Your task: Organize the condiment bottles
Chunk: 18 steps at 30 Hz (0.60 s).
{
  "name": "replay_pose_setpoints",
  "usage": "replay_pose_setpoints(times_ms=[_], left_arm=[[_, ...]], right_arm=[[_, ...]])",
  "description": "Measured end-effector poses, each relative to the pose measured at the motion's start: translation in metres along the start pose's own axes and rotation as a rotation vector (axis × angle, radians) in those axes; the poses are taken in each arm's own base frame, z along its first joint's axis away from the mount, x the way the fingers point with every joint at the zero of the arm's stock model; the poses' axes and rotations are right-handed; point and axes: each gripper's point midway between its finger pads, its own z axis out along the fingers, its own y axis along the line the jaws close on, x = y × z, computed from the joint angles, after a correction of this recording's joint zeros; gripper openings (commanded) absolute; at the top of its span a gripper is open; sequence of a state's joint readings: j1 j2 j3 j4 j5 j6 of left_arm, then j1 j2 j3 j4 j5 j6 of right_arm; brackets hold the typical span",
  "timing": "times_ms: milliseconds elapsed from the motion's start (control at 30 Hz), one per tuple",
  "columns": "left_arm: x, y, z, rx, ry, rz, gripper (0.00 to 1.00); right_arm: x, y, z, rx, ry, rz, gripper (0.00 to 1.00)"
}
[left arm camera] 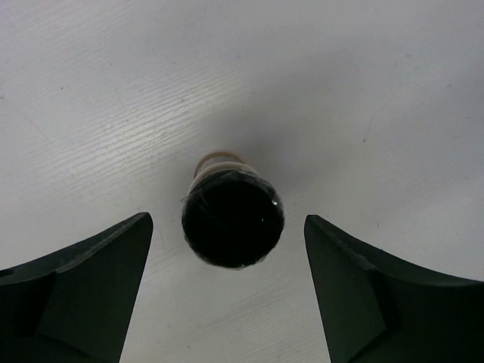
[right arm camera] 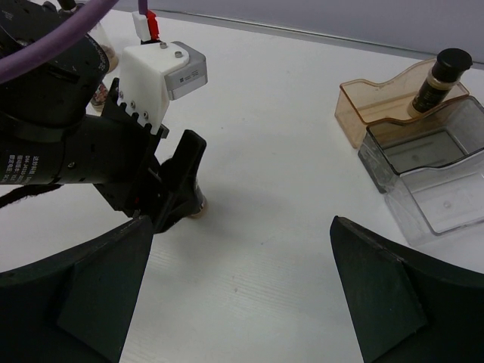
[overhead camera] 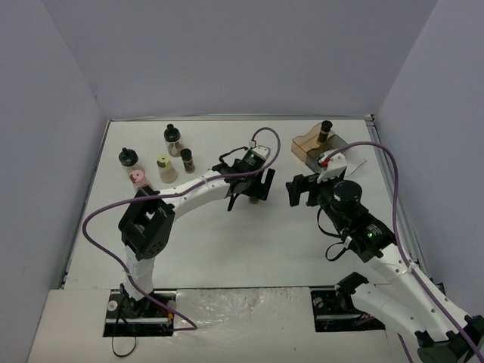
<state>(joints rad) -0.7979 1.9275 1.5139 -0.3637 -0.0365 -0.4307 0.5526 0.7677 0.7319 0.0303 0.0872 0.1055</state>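
Note:
One condiment bottle (left arm camera: 233, 219), black-capped with pale contents, stands upright on the table in the middle. My left gripper (left arm camera: 227, 246) hangs tilted over it, open, with its fingers (left arm camera: 98, 280) clear of the cap on both sides. From above, this bottle (overhead camera: 258, 199) is mostly hidden under the left gripper (overhead camera: 253, 193). Several more condiment bottles stand at the back left: two black-capped (overhead camera: 172, 140) (overhead camera: 187, 159), another black-capped (overhead camera: 128, 161), a pale yellow-capped (overhead camera: 165, 168) and a pink-capped (overhead camera: 138, 180). One bottle (right arm camera: 439, 79) stands in the rack's brown tier. My right gripper (right arm camera: 242, 249) is open and holds nothing.
The stepped clear-and-brown rack (overhead camera: 304, 144) sits at the back right; in the right wrist view its clear tier (right arm camera: 442, 208) holds nothing. The right gripper (overhead camera: 296, 189) hovers just right of the left gripper (right arm camera: 151, 185). Purple cables loop over both arms.

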Motion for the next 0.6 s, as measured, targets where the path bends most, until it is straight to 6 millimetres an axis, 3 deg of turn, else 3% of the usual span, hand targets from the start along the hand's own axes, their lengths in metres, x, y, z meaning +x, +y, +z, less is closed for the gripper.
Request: replay_pose_setpoints(times_ms=[133, 267, 433, 600], left_arm=[[0.006, 0.005, -0.005, -0.014, 0.004, -0.005, 0.97], [-0.001, 0.015, -0.034, -0.028, -0.037, -0.021, 0.97], [-0.029, 0.044, -0.097, -0.033, -0.173, -0.087, 0.97], [-0.039, 0.114, -0.176, -0.122, -0.315, -0.203, 0.97]], right_arm=[[0.004, 0.001, 0.004, 0.0, 0.015, -0.003, 1.0], [0.012, 0.004, 0.013, -0.012, 0.048, -0.008, 0.99], [0.027, 0.014, 0.035, -0.051, 0.114, -0.017, 0.99], [0.049, 0.03, 0.072, -0.106, 0.189, -0.038, 0.99]])
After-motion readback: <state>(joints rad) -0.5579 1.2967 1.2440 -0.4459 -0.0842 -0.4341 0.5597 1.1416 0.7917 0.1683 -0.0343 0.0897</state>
